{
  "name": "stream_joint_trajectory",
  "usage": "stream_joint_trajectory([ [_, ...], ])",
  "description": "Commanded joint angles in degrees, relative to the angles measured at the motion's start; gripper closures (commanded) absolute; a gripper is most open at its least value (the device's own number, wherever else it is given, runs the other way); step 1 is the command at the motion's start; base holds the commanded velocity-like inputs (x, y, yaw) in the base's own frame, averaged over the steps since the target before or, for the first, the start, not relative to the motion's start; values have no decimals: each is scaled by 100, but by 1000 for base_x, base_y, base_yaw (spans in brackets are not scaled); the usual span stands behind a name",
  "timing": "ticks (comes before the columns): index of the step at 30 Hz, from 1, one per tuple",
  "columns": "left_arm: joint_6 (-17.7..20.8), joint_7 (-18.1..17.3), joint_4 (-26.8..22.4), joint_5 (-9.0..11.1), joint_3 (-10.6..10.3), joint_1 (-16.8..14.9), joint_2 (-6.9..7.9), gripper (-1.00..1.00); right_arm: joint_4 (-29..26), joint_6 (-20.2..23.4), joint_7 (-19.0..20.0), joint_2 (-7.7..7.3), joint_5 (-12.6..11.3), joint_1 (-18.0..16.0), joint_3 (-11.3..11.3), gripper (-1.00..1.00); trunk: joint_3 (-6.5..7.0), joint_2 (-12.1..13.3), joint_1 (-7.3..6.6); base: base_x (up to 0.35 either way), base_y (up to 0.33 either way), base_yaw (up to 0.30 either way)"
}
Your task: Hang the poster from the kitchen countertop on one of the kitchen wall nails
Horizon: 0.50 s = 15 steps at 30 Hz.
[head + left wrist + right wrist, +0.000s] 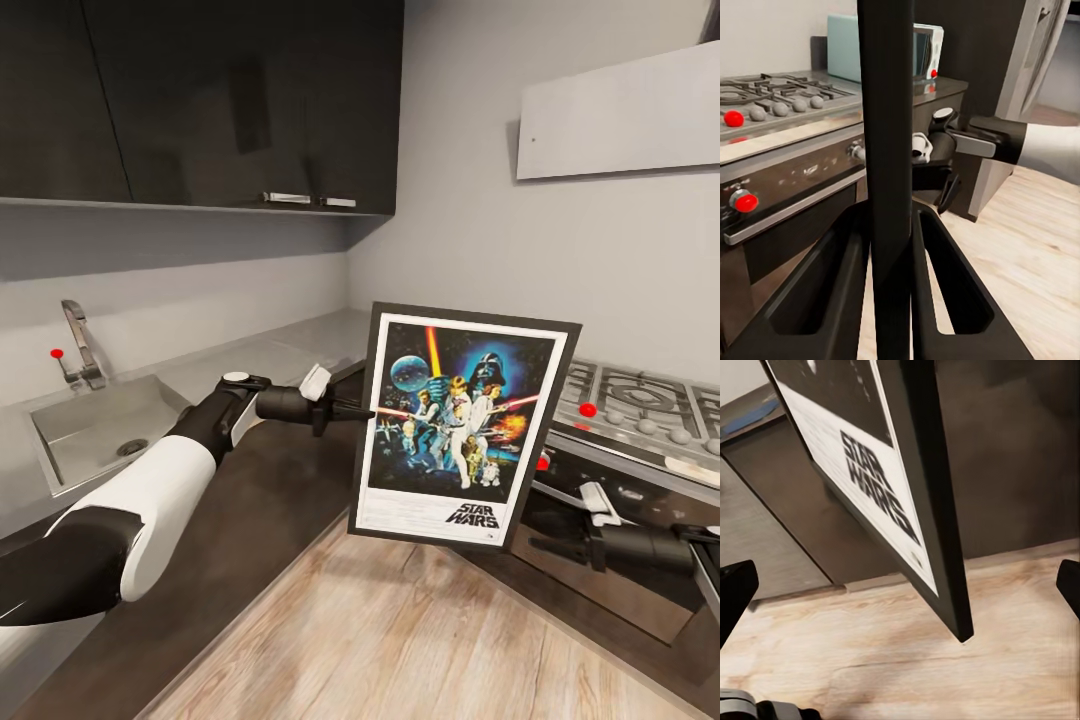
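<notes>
The poster (460,425) hangs upright in the air over the wooden floor, tilted slightly, with its Star Wars print facing me. My left gripper (358,411) is shut on the black frame at the poster's left edge. In the left wrist view that poster edge (886,112) runs as a dark bar between the fingers (832,292). My right gripper (545,545) is open, low and just right of the poster's bottom corner, apart from it. The right wrist view looks at the poster's lower corner (945,585). The kitchen countertop (270,350) lies behind. A tiny dot (533,141) marks a pale wall panel; I cannot tell if it is a nail.
A sink (90,430) with a faucet (80,345) sits in the countertop at left. A stove (640,400) with red knobs stands at right, an oven front below it. Dark upper cabinets (200,100) hang above. A teal appliance (870,49) stands beyond the stove.
</notes>
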Motion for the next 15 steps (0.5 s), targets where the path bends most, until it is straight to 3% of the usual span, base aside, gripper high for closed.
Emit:
stream_joint_trajectory([
  [1, 49, -11, 1, 38, -33, -5, 5, 100, 4, 58, 21, -6, -3, -17, -3, -100, -6, -4, 0, 0, 0, 0],
  [15, 49, -11, 10, 38, -40, -5, 6, 100, 262, 41, 14, -7, -4, -266, 13, -100, -6, -4, 0, 0, 0, 0],
])
